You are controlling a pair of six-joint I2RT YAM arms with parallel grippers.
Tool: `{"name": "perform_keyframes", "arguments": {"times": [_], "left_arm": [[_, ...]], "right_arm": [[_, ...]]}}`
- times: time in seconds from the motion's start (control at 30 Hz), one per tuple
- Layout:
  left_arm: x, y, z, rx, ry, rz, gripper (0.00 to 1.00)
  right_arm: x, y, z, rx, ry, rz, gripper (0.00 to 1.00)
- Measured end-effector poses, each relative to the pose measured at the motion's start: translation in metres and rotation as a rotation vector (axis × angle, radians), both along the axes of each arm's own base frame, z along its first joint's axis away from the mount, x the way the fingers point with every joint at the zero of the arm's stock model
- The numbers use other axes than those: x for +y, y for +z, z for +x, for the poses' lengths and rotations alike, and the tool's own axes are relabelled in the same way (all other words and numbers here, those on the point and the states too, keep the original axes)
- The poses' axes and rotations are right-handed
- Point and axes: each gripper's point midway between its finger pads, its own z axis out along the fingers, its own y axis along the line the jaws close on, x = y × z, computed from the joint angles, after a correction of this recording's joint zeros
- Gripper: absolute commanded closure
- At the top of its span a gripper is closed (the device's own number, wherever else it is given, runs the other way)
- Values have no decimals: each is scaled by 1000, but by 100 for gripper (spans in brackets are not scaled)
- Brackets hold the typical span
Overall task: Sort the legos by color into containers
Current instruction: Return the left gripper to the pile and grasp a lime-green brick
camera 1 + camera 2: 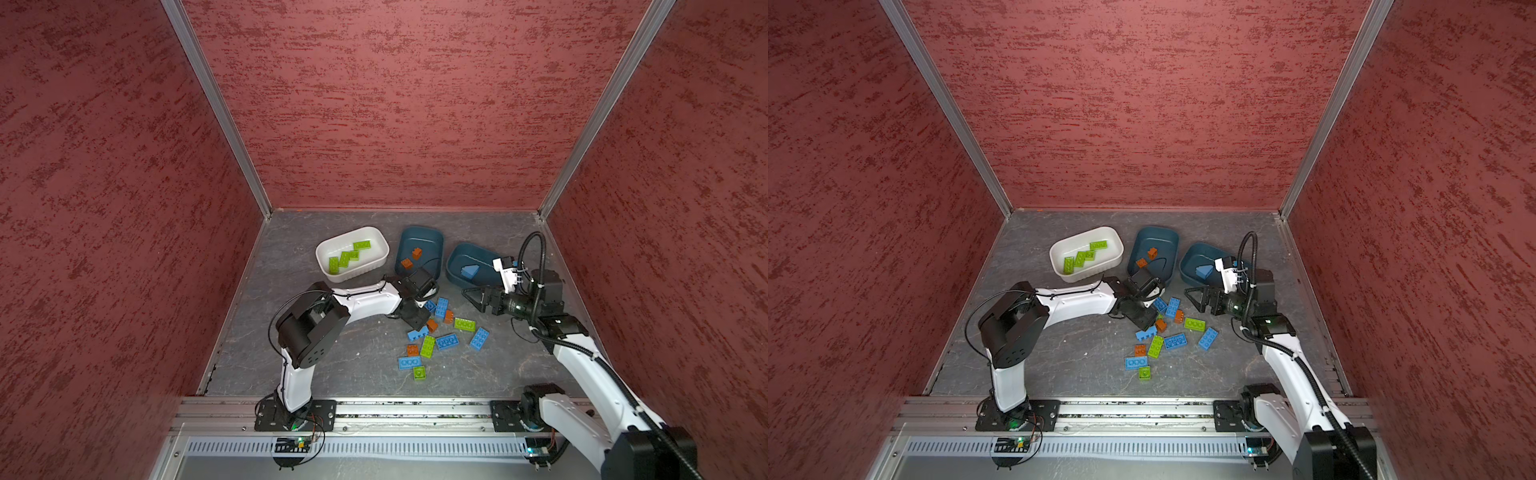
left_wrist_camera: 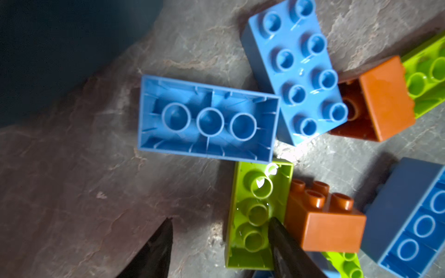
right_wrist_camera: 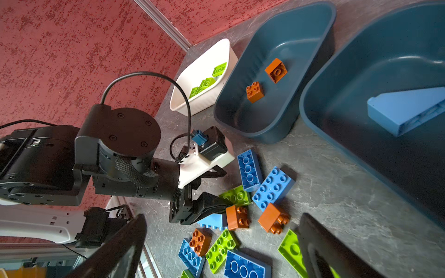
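Dozen-odd loose legos (image 1: pixel 447 341) lie unsorted on near bench (image 1: pixel 353 353); far white tub (image 1: pixel 365 268) holds four green, middle teal tub (image 1: pixel 422 237) two orange, right teal tub (image 1: pixel 461 257) one blue wedge (image 1: pixel 469 272); left claw (image 2: pixel 221 218) apart over upturned green brick (image 2: pixel 255 211), right claw (image 1: pixel 471 298) apart, empty.

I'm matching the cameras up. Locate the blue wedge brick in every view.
Both top views: the blue wedge brick lies in the right-hand teal tub.
Left wrist: not in it.
Right wrist: inside that same tub.
Shared landmark: the neighbouring teal tub holding two orange bricks, clear in both top views and the right wrist view.
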Motion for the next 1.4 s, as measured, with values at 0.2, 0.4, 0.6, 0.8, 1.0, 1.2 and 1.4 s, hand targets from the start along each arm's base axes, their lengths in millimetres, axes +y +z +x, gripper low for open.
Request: {"name": "perform_keyframes", "arguments": {"times": [0.2, 0.4, 0.6, 0.8, 1.0, 1.2, 1.4], "left_arm": [[-7, 6, 1, 3, 3, -24, 33], [-12, 6, -4, 11, 1, -31, 33], [-11, -2, -6, 21, 2, -13, 33], [-10, -4, -4, 14, -1, -3, 33], [1, -5, 7, -10, 29, 24, 35], [15, -6, 17, -30, 53, 65, 35], [25, -7, 20, -32, 69, 95, 34]], "right_arm": [[0, 0, 0, 0, 0, 0, 1], [0, 0, 0, 2, 0, 0, 1], [0, -2, 1, 7, 0, -1, 1], [0, -2, 1, 6, 0, -1, 1], [0, -2, 1, 8, 0, -1, 1], [0, -3, 1, 12, 0, -1, 1], [0, -3, 1, 13, 0, -1, 1]]}}
